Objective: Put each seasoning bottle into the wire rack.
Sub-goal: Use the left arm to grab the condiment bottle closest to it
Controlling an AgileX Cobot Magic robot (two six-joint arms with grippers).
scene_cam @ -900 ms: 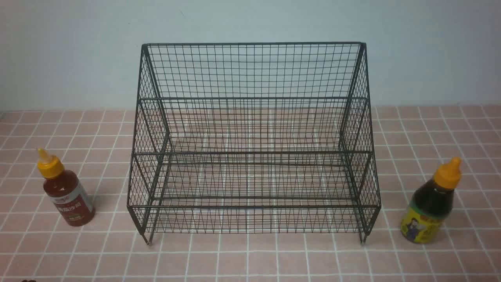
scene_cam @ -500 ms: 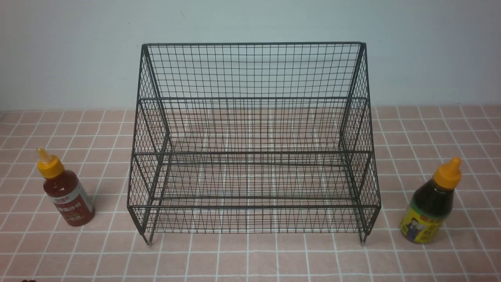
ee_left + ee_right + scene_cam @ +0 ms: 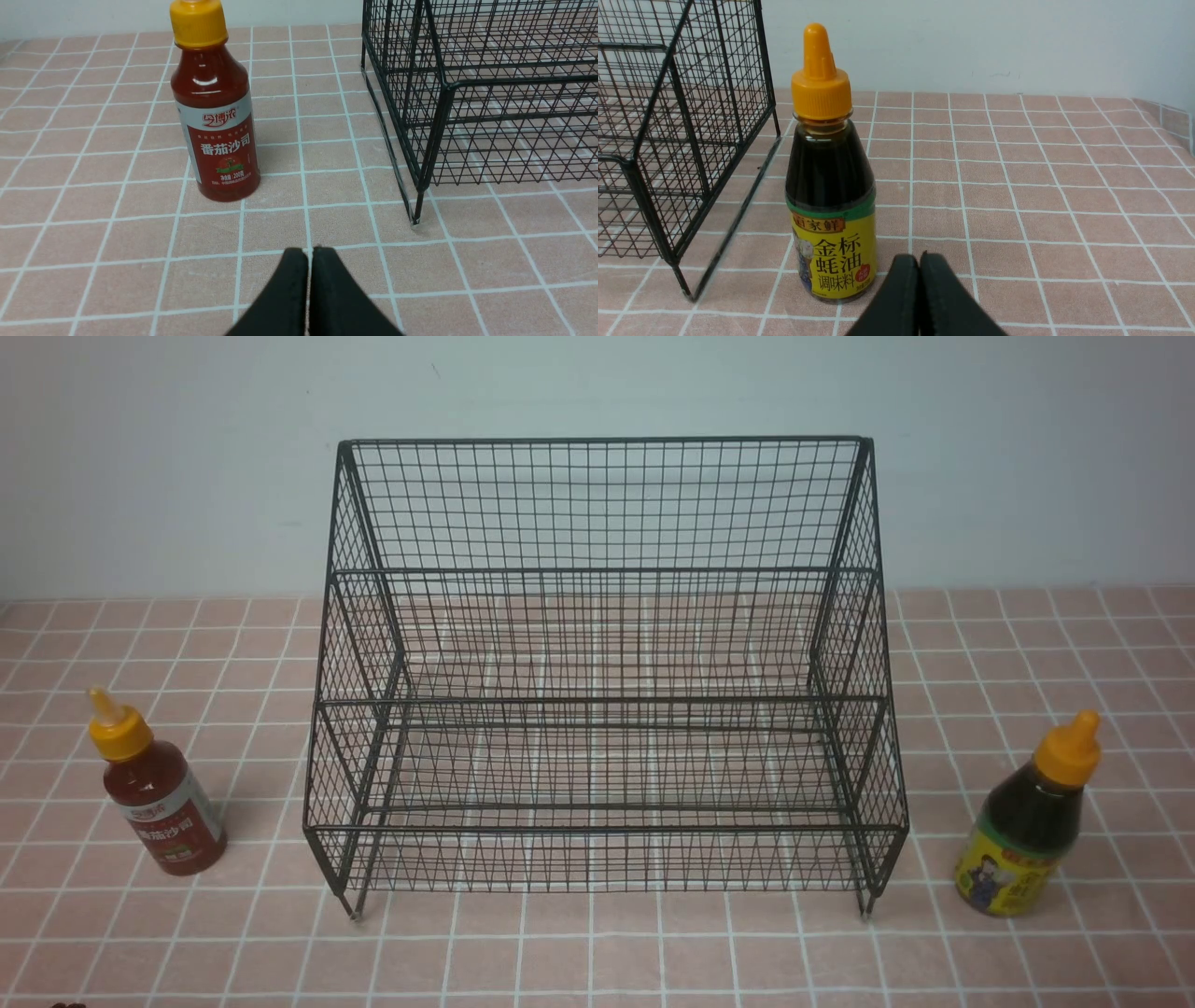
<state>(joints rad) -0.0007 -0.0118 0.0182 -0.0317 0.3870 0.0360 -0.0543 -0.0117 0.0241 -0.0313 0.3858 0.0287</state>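
Observation:
The black wire rack stands in the middle of the tiled table, with nothing in its tiers. The red seasoning bottle stands upright to its left, also in the left wrist view. The dark seasoning bottle with a yellow-green label stands upright to the rack's right, also in the right wrist view. My left gripper is shut and empty, short of the red bottle. My right gripper is shut and empty, short of the dark bottle. Neither arm shows in the front view.
The pink tiled table runs back to a pale wall. The rack's front foot stands near the left gripper, and its other corner foot shows close to the dark bottle.

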